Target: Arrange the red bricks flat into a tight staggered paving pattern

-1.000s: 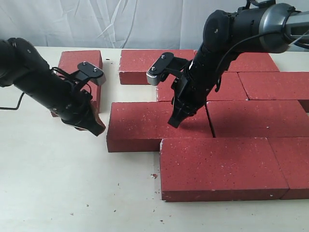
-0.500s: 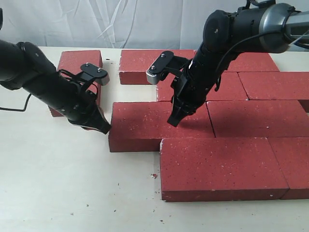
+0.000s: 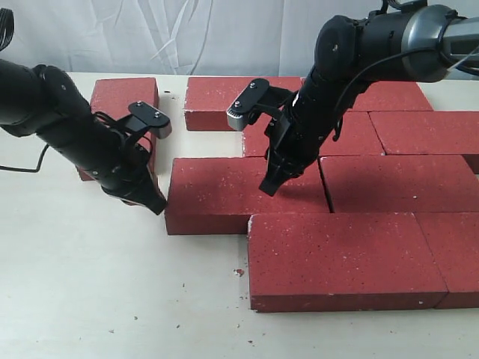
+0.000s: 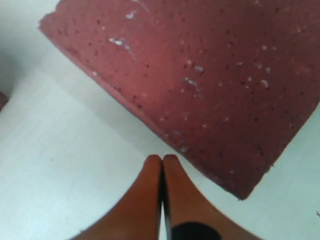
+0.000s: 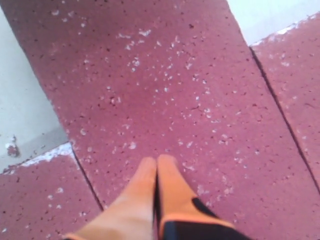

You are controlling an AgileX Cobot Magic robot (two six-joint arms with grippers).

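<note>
Hidden bits: left arm [image 3: 67,131] covers much of the lone brick [image 3: 120,94] at 10 o'clock on the table [image 3: 90,284]. Right arm [image 3: 359,52] blocks part of the second row. The bricks [image 3: 337,258] at 3 o'clock run off frame, so no full count. Wrist views are blurry close-ups, brick faces and fingertips.

Middle-row brick [image 3: 224,196] lies flat near centre, with a thin dark gap to its neighbour [image 3: 397,183] at 3 o'clock.

Left claw [image 3: 153,203]: fingers pressed together, nothing held. Tip is down at table level, just beside that brick's short end, at its 9 o'clock. Can't confirm contact.

Right claw [image 3: 269,187]: fingers also together, empty. Tip points down onto the same brick's top face, toward its 2 o'clock corner. On it or just above, can't tell.

Left arm slants down from 9 o'clock. Right arm comes in from 1 o'clock, elbow high, forearm steep.
</note>
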